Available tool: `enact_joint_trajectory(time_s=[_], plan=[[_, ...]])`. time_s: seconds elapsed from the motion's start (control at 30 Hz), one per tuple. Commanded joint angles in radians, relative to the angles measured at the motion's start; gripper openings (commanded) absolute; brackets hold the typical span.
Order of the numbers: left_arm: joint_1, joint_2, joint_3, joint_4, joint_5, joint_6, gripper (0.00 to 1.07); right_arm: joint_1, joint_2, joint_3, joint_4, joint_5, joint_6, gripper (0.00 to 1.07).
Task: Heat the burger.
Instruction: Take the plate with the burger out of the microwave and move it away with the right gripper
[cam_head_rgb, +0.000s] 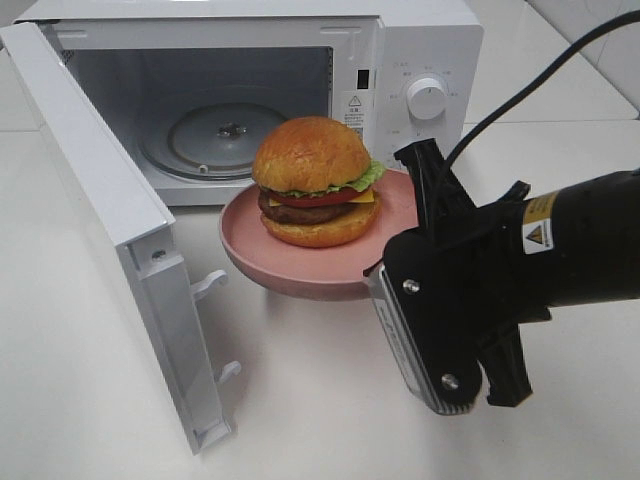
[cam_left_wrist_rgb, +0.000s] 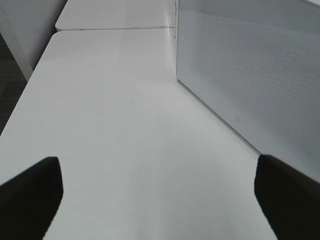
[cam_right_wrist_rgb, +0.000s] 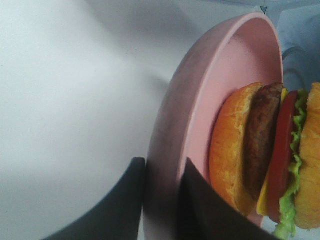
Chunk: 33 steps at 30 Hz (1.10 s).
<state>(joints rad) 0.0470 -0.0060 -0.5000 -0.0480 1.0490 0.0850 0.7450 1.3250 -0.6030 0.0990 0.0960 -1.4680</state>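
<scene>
Overhead: burger (cam_head_rgb: 315, 180) rides pink plate (cam_head_rgb: 300, 262) at microwave (cam_head_rgb: 420, 60) mouth, ten o'clock of right gripper (cam_head_rgb: 400, 245).
Left wrist: left gripper (cam_left_wrist_rgb: 160, 200) spread wide, holding nothing.
Right wrist: jaws pinch plate rim.
Risk: edge grip may tilt, burger slides.

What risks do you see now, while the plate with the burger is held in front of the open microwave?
1. The right gripper pinches only the rim of the round pink plate; the plate may tilt or slip.
2. The tall, layered burger with the golden-brown bun lies loose and might slide off.
3. The plate might catch the white microwave's opening.
</scene>
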Motion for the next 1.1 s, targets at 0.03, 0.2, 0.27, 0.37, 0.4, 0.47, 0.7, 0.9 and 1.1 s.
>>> enact_joint_trajectory(time_s=[0.03, 0.2, 0.27, 0.37, 0.4, 0.47, 0.7, 0.9, 1.1], plan=[[0.004, -0.016, 0.003, -0.003, -0.01, -0.004, 0.96, 0.003, -0.096, 0.033, -0.032, -0.015, 0.028, 0.0], [0.004, -0.016, 0.003, -0.003, -0.01, -0.004, 0.96, 0.003, -0.191, 0.08, -0.092, 0.028, 0.101, 0.0], [0.004, -0.016, 0.003, -0.003, -0.01, -0.004, 0.96, 0.003, -0.213, 0.089, -0.099, 0.043, 0.114, 0.0], [0.004, -0.016, 0.003, -0.003, -0.01, -0.004, 0.96, 0.003, -0.3, 0.123, -0.184, 0.12, 0.186, 0.0], [0.004, -0.016, 0.003, -0.003, -0.01, -0.004, 0.96, 0.003, -0.3, 0.123, -0.184, 0.12, 0.186, 0.0], [0.004, -0.016, 0.003, -0.003, -0.01, -0.004, 0.96, 0.003, -0.371, 0.141, -0.249, 0.177, 0.268, 0.0], [0.004, -0.016, 0.003, -0.003, -0.01, -0.004, 0.96, 0.003, -0.541, 0.153, -0.376, 0.383, 0.435, 0.0], [0.004, -0.016, 0.003, -0.003, -0.01, -0.004, 0.96, 0.003, -0.649, 0.155, -0.435, 0.524, 0.528, 0.0], [0.004, -0.016, 0.003, -0.003, -0.01, -0.004, 0.96, 0.003, -0.695, 0.166, -0.515, 0.655, 0.695, 0.0]])
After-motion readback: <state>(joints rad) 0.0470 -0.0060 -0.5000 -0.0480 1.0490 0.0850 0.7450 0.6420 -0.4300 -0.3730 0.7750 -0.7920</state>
